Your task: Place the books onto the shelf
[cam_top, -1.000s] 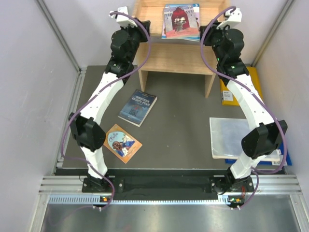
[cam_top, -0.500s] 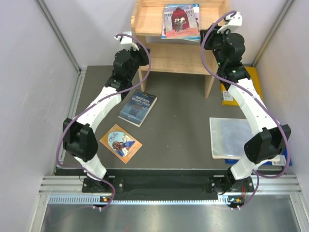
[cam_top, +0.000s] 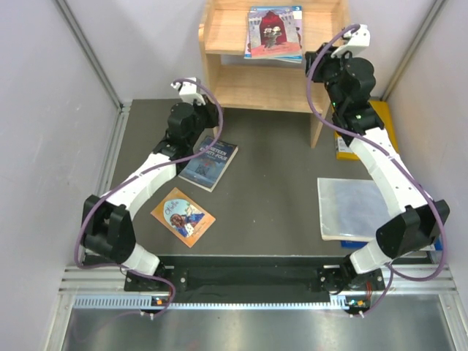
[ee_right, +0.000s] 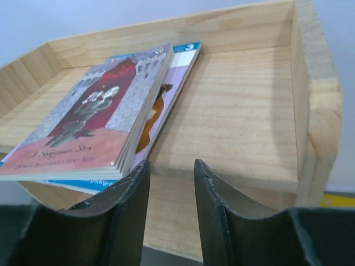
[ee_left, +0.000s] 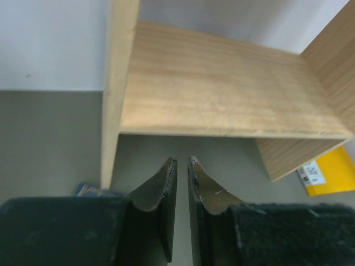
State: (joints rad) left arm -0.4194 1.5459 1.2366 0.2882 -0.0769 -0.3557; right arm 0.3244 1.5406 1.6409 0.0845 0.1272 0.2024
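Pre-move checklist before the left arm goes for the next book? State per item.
1. Left hand empty: ok, fingers nearly together, nothing between them.
2. Right hand empty: ok, open in front of the top tier.
3. Dark blue book free to pick: ok, flat on the table, nothing lying on it.
4. Orange book free: ok, flat, apart from the blue one.
5. Room on the shelf: ok, top tier bare beside the stack, lower tier bare.
6. Number of books in the stack: cannot tell, what lies under the top one is mostly hidden.
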